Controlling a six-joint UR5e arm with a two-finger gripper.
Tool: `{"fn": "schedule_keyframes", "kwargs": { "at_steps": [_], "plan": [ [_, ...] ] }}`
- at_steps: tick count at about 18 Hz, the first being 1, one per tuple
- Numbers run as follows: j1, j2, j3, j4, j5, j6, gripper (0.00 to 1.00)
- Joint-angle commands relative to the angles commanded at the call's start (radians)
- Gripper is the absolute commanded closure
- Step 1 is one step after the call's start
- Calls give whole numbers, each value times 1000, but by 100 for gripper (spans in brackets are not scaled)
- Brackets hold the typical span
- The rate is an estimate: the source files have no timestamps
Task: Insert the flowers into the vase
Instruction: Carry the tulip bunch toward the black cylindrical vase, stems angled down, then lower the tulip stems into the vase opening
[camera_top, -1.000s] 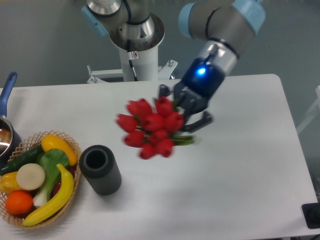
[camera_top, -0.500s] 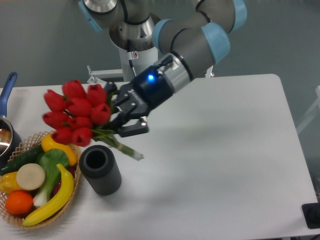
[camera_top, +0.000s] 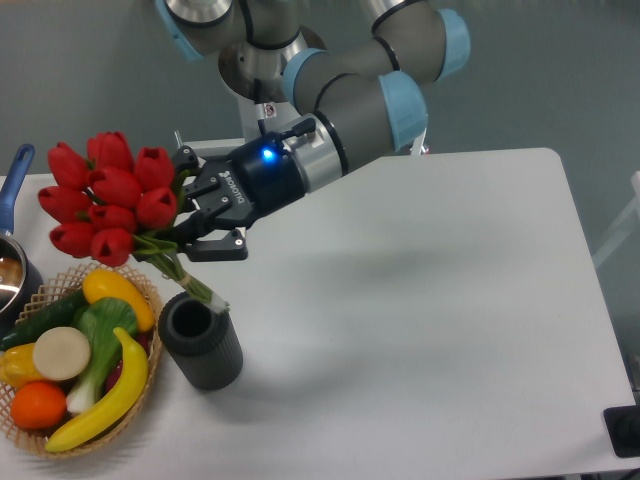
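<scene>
— what's the setting?
— a white table (camera_top: 450, 330) with rounded corners, under even light, soft shadows falling across its top.
— and behind it?
— a plain grey-blue wall (camera_top: 560, 70); a small dark object (camera_top: 622, 432) sits at the frame's lower right edge.

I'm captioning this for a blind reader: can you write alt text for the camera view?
A robot gripper holds red tulips tilted above a dark vase, stem tips at its mouth. A basket of fruit and vegetables sits left of the vase.
</scene>
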Motion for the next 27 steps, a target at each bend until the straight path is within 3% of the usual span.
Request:
{"fn": "schedule_keyframes", "kwargs": {
  "at_steps": [27],
  "plan": [
    [-29, -89, -24, 0, 6, 5, 66]
  ]
}}
